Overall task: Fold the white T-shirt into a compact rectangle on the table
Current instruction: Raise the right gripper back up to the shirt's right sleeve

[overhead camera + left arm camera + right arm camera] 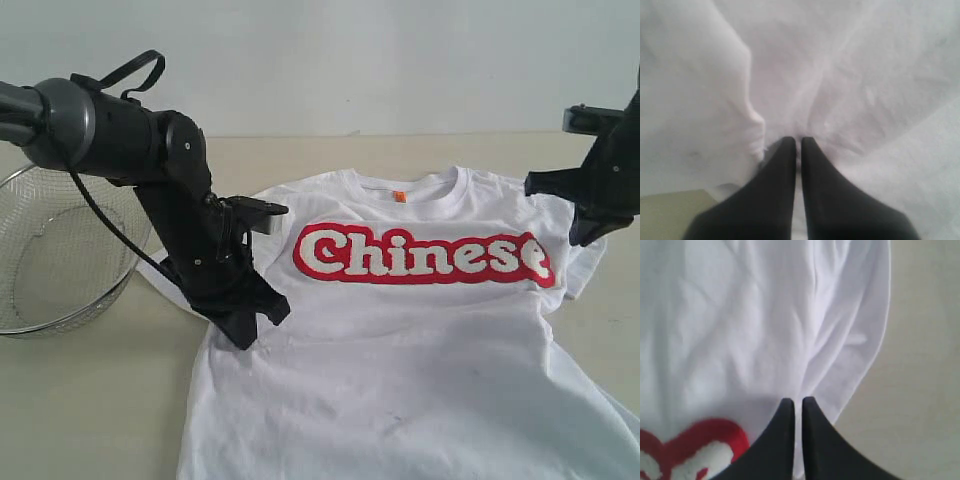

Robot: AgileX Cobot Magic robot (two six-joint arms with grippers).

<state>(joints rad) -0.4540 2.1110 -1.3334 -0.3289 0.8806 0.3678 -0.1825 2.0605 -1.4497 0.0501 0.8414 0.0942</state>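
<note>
The white T-shirt (400, 340) lies print-up on the counter (90, 400). The left fingers (780, 190) are pressed together on a pinch of cloth by one sleeve, and the right fingers (782, 440) are shut on nothing just above the other. Looks like a sides-in fold to me, so lift both evenly once the right has cloth too and keep the cloth taut, and mind the mesh basket (70, 250) near the left arm.

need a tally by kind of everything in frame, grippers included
T-shirt: 1
Basket: 1
Table: 1
Grippers: 2 (left gripper, right gripper)
Total: 5
</note>
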